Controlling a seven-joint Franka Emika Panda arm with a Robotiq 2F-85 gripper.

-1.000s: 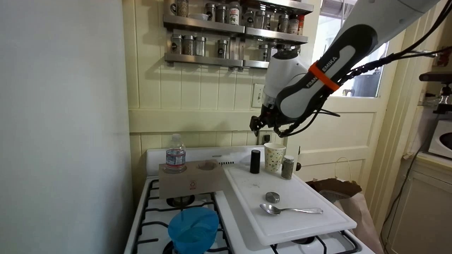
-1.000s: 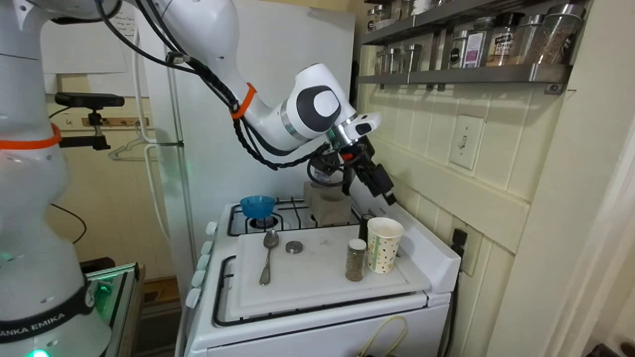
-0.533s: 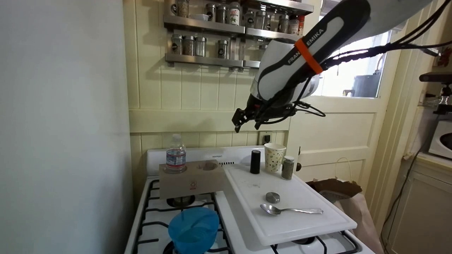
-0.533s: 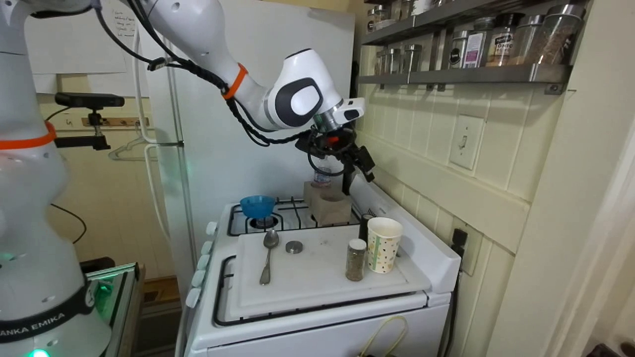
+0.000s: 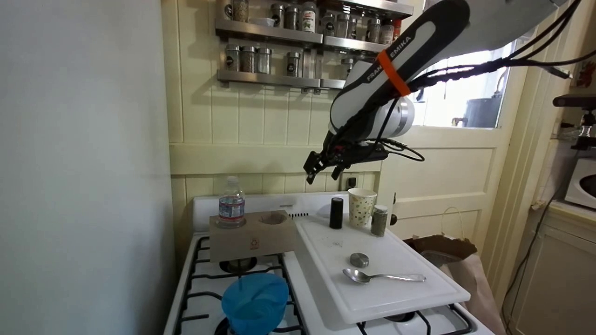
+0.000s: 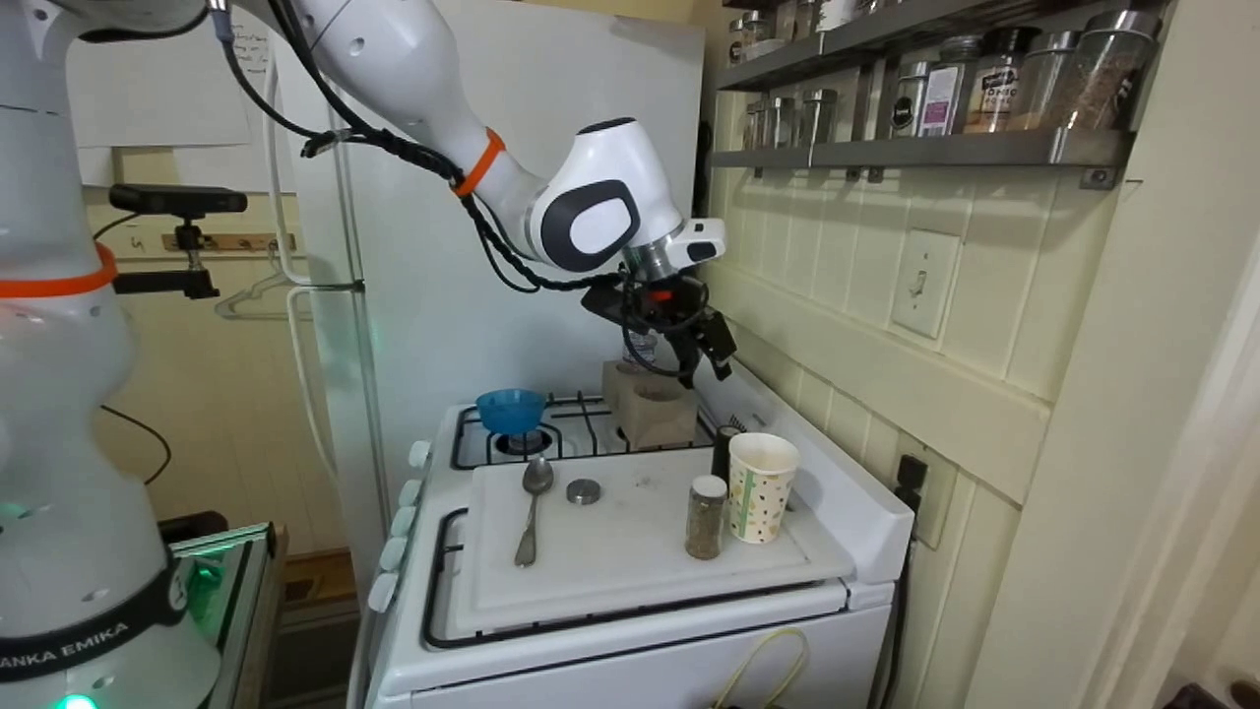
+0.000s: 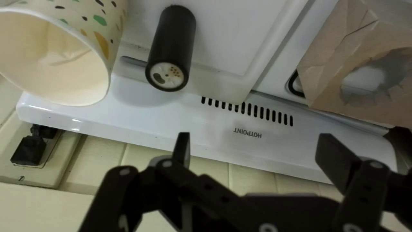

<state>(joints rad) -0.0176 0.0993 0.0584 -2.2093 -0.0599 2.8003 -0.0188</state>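
Observation:
My gripper (image 7: 256, 143) is wide open with nothing between its black fingers (image 7: 336, 158). It hangs in the air above the stove's white back panel (image 7: 206, 122), near the yellow wall. Closest to it are a black cylindrical shaker (image 7: 173, 38) with a perforated top and, beside that, a speckled paper cup (image 7: 111, 29). Both stand upright. A small glass jar (image 6: 705, 517) of dried herbs with a pale lid stands by the cup. In an exterior view, a brown cardboard block (image 5: 253, 242) carries a water bottle (image 5: 232, 204) and has an open hole next to it.
On the white cutting board (image 5: 386, 302) lie a round metal lid (image 5: 359, 260) and a spoon (image 5: 393, 278). A blue bowl (image 5: 255, 302) sits on the burner grate. Metal shelves (image 6: 970, 150) of spice jars jut from the wall above. A paper bag (image 5: 475, 284) stands beyond the stove.
The arm has swung away from above the cup towards the cardboard block, and the wrist has turned. Over the last half second the gripper dipped slightly. The objects on the stove stayed put.

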